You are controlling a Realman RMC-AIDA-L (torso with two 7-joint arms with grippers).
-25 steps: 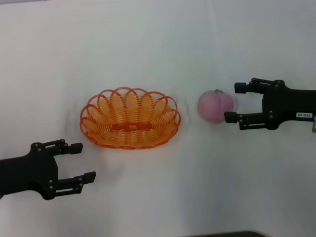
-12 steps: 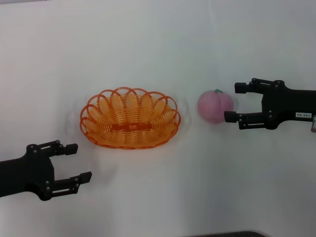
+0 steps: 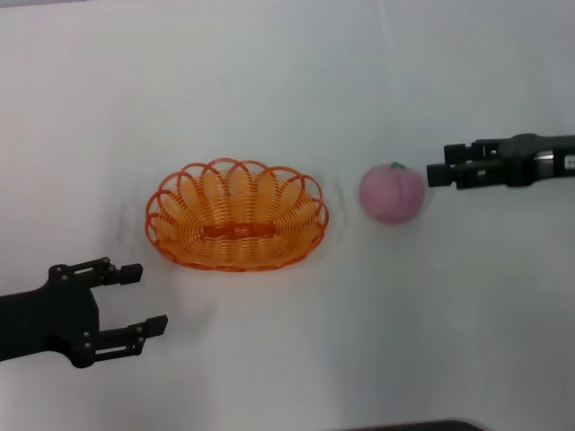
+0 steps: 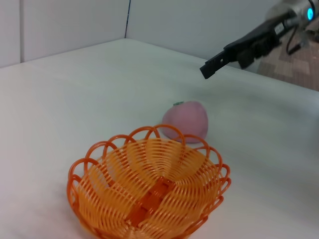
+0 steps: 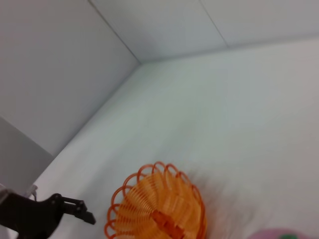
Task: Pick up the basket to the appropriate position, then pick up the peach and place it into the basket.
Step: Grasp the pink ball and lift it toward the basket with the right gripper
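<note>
The orange wire basket [image 3: 237, 215] stands upright on the white table, left of centre; it also shows in the left wrist view [image 4: 149, 189] and the right wrist view [image 5: 159, 211]. It holds nothing. The pink peach [image 3: 392, 193] sits on the table to the basket's right, apart from it, green stem spot up; it also shows in the left wrist view [image 4: 185, 120]. My right gripper [image 3: 445, 163] is just right of the peach, turned on edge, open, not touching it. My left gripper [image 3: 148, 296] is open and empty, near and left of the basket.
The white table [image 3: 287, 81] stretches bare all around the basket and peach. Pale walls meet at a corner beyond the table's far edge [image 5: 139, 62]. A dark edge shows at the near side [image 3: 404, 426].
My right gripper has rolled about its wrist from flat to on edge and drawn back slightly to the right of the peach. The left gripper pulled back a little, then held still. Basket and peach have not moved.
</note>
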